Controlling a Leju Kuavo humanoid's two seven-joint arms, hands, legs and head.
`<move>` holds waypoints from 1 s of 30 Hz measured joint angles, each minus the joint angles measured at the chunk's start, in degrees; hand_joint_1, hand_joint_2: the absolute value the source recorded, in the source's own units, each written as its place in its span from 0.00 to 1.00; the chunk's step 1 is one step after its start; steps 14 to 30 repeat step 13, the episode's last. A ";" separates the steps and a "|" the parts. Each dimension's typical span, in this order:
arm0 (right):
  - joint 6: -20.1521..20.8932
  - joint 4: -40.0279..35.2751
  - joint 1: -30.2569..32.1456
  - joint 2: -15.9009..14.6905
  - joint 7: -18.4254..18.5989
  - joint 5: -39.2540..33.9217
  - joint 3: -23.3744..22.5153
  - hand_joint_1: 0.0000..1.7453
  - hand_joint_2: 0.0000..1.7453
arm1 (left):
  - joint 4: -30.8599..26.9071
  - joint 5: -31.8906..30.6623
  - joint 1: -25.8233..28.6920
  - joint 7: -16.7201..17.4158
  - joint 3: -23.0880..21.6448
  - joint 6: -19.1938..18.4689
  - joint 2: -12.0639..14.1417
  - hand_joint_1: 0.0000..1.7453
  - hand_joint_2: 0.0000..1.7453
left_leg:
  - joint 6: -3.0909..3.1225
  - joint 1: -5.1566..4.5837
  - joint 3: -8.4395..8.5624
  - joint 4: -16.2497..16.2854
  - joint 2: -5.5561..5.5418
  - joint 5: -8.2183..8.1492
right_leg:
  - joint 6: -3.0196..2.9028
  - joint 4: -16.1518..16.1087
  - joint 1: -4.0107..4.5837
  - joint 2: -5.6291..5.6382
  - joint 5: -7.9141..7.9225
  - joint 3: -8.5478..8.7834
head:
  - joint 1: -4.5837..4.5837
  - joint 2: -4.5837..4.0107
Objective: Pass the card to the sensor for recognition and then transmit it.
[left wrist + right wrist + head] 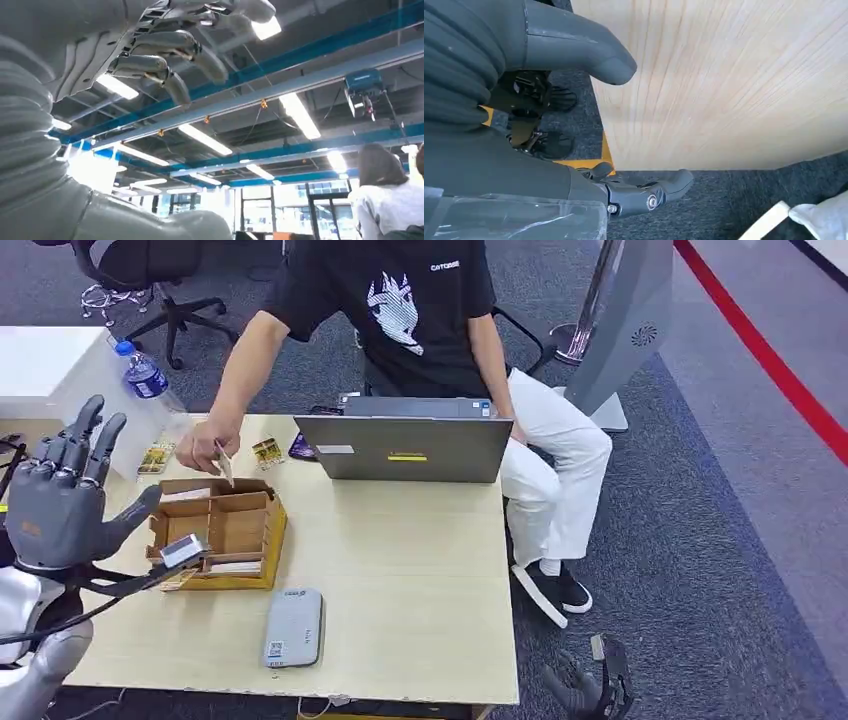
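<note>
A person seated behind the table pinches a small card (225, 463) above the brown cardboard organiser (240, 535). The grey sensor pad (293, 627) lies flat near the table's front edge. My left hand (58, 502) is raised at the table's left side, fingers spread upward and holding nothing; in the left wrist view its fingers (165, 52) curl loosely against the ceiling. My right hand (590, 687) hangs low beside the table's right front corner. The right wrist view shows its thumb (574, 45) and a dark finger (649, 192) apart, with nothing between them.
A grey laptop (405, 445) stands open at the table's back. Loose cards (268, 451) lie beside it, a water bottle (145, 373) is beside the white unit at the left. The person's leg and shoe (555, 585) are by the table's right edge. A wooden panel (734, 85) is close to my right hand.
</note>
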 joint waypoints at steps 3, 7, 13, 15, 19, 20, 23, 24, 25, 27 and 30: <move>-0.39 -0.02 0.24 0.00 -0.37 -0.64 0.00 0.00 1.00 | -1.43 -2.00 2.22 -6.67 2.00 3.10 -2.41 0.00 1.00 | 0.00 -0.03 0.02 0.00 0.05 0.00 | 0.01 0.00 -0.02 0.03 0.01 0.02 | 0.00 0.00; -1.57 -0.74 2.54 0.00 -1.18 -2.60 -0.79 0.00 1.00 | -11.82 10.53 10.97 -31.81 13.61 4.35 -16.08 0.00 1.00 | 0.13 -0.09 -0.04 0.01 0.13 -0.14 | 0.07 -0.06 -0.10 0.11 -0.03 0.00 | 0.04 0.00; -1.18 -3.98 7.70 0.09 1.07 -5.14 -5.78 0.00 1.00 | -22.74 49.30 22.04 -32.68 30.91 3.14 -30.29 0.00 1.00 | 0.31 -0.15 -0.04 0.00 0.08 -0.43 | 0.31 -0.13 -0.16 0.04 -0.27 0.04 | 0.07 0.00; -1.18 -3.98 7.70 0.09 1.07 -5.14 -5.78 0.00 1.00 | -22.74 49.30 22.04 -32.68 30.91 3.14 -30.29 0.00 1.00 | 0.31 -0.15 -0.04 0.00 0.08 -0.43 | 0.31 -0.13 -0.16 0.04 -0.27 0.04 | 0.07 0.00; -1.18 -3.98 7.70 0.09 1.07 -5.14 -5.78 0.00 1.00 | -22.74 49.30 22.04 -32.68 30.91 3.14 -30.29 0.00 1.00 | 0.31 -0.15 -0.04 0.00 0.08 -0.43 | 0.31 -0.13 -0.16 0.04 -0.27 0.04 | 0.07 0.00; -1.18 -3.98 7.70 0.09 1.07 -5.14 -5.78 0.00 1.00 | -22.74 49.30 22.04 -32.68 30.91 3.14 -30.29 0.00 1.00 | 0.31 -0.15 -0.04 0.00 0.08 -0.43 | 0.31 -0.13 -0.16 0.04 -0.27 0.04 | 0.07 0.00; -1.18 -3.98 7.70 0.09 1.07 -5.14 -5.78 0.00 1.00 | -22.74 49.30 22.04 -32.68 30.91 3.14 -30.29 0.00 1.00 | 0.31 -0.15 -0.04 0.00 0.08 -0.43 | 0.31 -0.13 -0.16 0.04 -0.27 0.04 | 0.07 0.00; -1.18 -3.98 7.70 0.09 1.07 -5.14 -5.78 0.00 1.00 | -22.74 49.30 22.04 -32.68 30.91 3.14 -30.29 0.00 1.00 | 0.31 -0.15 -0.04 0.00 0.08 -0.43 | 0.31 -0.13 -0.16 0.04 -0.27 0.04 | 0.07 0.00; -1.18 -3.98 7.70 0.09 1.07 -5.14 -5.78 0.00 1.00 | -22.74 49.30 22.04 -32.68 30.91 3.14 -30.29 0.00 1.00 | 0.31 -0.15 -0.04 0.00 0.08 -0.43 | 0.31 -0.13 -0.16 0.04 -0.27 0.04 | 0.07 0.00; -1.18 -3.98 7.70 0.09 1.07 -5.14 -5.78 0.00 1.00 | -22.74 49.30 22.04 -32.68 30.91 3.14 -30.29 0.00 1.00 | 0.31 -0.15 -0.04 0.00 0.08 -0.43 | 0.31 -0.13 -0.16 0.04 -0.27 0.04 | 0.07 0.00; -1.18 -3.98 7.70 0.09 1.07 -5.14 -5.78 0.00 1.00 | -22.74 49.30 22.04 -32.68 30.91 3.14 -30.29 0.00 1.00 | 0.31 -0.15 -0.04 0.00 0.08 -0.43 | 0.31 -0.13 -0.16 0.04 -0.27 0.04 | 0.07 0.00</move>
